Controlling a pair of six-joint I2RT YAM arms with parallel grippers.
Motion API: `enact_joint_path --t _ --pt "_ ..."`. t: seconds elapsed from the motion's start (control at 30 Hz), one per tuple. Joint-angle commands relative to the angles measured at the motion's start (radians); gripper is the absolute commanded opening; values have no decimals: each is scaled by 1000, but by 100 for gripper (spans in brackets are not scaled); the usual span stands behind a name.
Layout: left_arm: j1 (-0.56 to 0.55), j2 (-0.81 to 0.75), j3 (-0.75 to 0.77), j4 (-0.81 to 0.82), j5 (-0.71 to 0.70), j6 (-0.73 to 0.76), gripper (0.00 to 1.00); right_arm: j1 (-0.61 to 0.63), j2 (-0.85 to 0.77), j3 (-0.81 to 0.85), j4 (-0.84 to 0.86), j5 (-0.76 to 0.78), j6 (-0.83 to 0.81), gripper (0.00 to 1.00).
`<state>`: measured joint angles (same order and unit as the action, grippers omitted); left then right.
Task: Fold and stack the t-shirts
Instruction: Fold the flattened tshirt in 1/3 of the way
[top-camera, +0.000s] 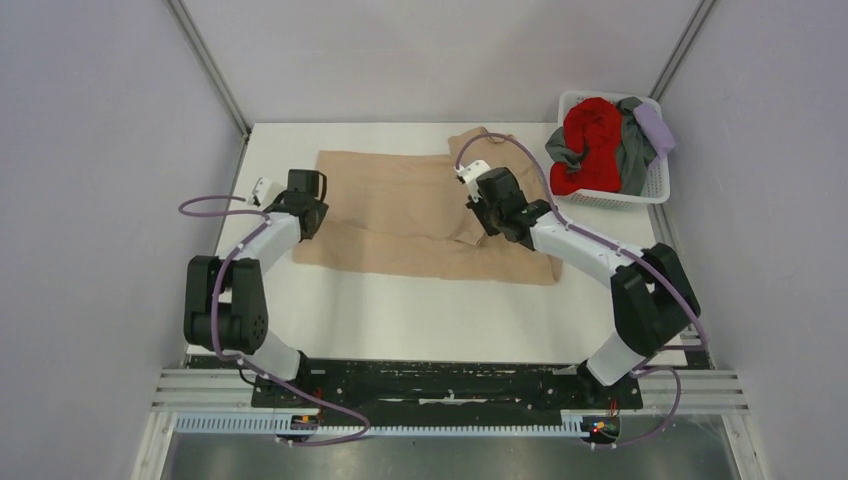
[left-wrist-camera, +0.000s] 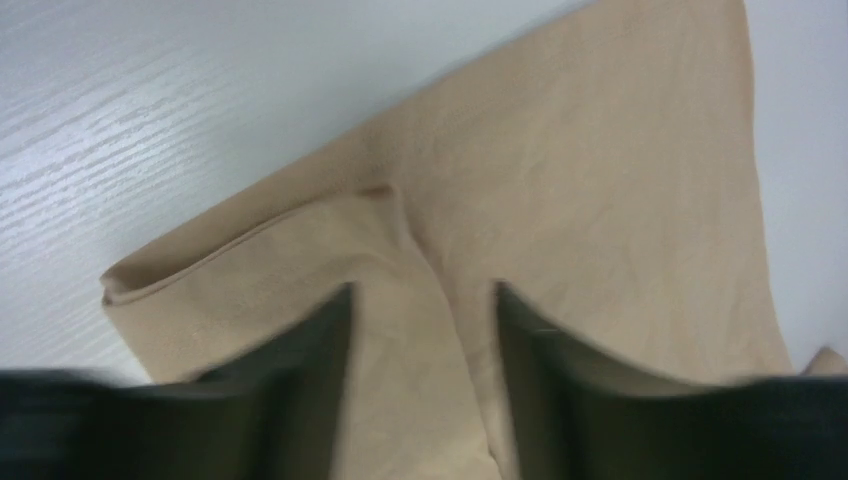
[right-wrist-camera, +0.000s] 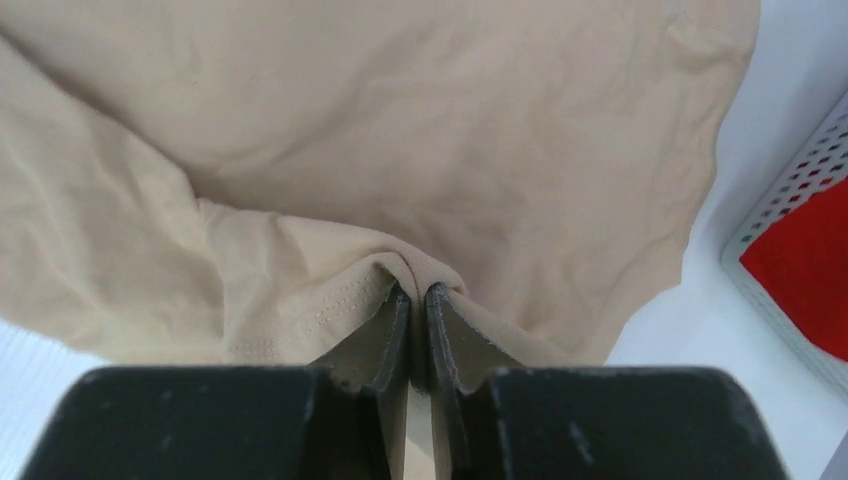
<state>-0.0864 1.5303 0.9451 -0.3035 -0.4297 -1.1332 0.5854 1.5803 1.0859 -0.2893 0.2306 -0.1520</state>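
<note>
Where right tool (right-wrist-camera: 418, 293) pinches, tan t-shirt (right-wrist-camera: 430, 130) apparently puckers.

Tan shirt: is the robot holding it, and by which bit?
The right fingers pinch the tan shirt at a stitched hem fold. The left fingers stand apart over it, not pinching.

One shirt (top-camera: 400, 215) lies mid-table (top-camera: 420, 320). My left claw (top-camera: 312, 215) at its left edge, right claw (top-camera: 482, 205) right of centre. Basket (top-camera: 655, 192) far right, shirts (top-camera: 590, 145) in it.
</note>
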Motion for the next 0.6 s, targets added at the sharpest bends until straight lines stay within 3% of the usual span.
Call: enact_joint_path --t 0.0,0.03,0.07,0.1,0.17,0.27,0.4,0.57 --pt "5 87 88 19 -62 13 91 -42 126 115 118 10 -28 14" --pt "5 101 108 4 -79 10 99 -53 165 158 123 16 -31 20" --pt "5 103 133 -9 -94 11 100 -63 212 213 124 20 -35 33" --pt "5 100 156 -31 -104 13 100 -70 247 262 122 38 -34 54" --pt "5 71 200 -55 -110 46 100 -76 292 357 107 108 -25 70" --pt "5 4 203 -55 -81 121 100 -75 215 316 120 126 -6 96" --pt "5 -68 125 -17 58 202 100 -75 9 23 215 10 71 98" --pt "2 -25 29 142 374 275 100 -76 -148 -286 358 -187 185 98"
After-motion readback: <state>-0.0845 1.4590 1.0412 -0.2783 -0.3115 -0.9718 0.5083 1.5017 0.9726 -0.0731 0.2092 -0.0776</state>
